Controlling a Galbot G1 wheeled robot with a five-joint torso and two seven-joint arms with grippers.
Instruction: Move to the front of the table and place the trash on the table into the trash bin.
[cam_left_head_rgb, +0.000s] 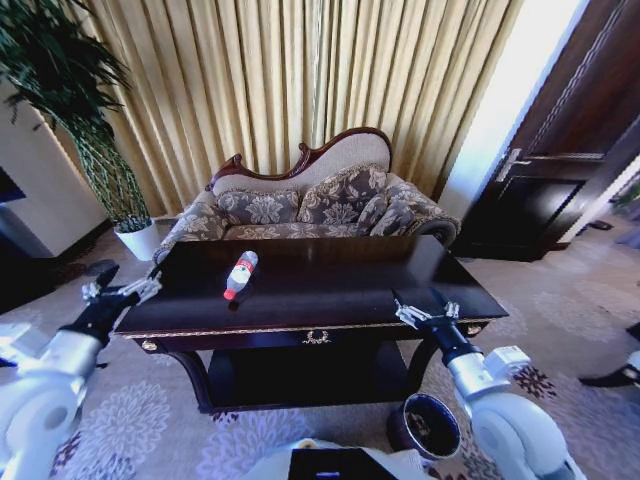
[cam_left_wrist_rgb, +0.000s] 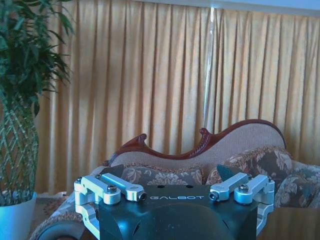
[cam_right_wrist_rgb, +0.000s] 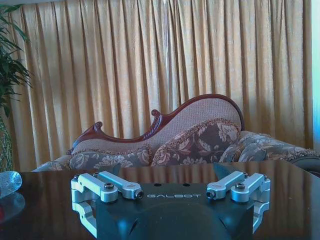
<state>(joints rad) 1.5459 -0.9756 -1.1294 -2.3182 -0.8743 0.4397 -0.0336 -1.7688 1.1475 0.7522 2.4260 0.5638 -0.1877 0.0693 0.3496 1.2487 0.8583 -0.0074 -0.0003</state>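
The table is dark and glossy with gold trim and stands right in front of me. A clear plastic bottle with a red cap and label, the trash, lies on its left half. Its clear end shows in the right wrist view. The trash bin, a small dark bucket, stands on the carpet by the table's front right leg. My left gripper hovers open at the table's front left corner. My right gripper hovers open over the front right edge. Both hold nothing.
A carved floral sofa stands behind the table, against gold curtains. A tall plant in a white pot is at the back left. A dark door is at the right. Patterned carpet surrounds the table.
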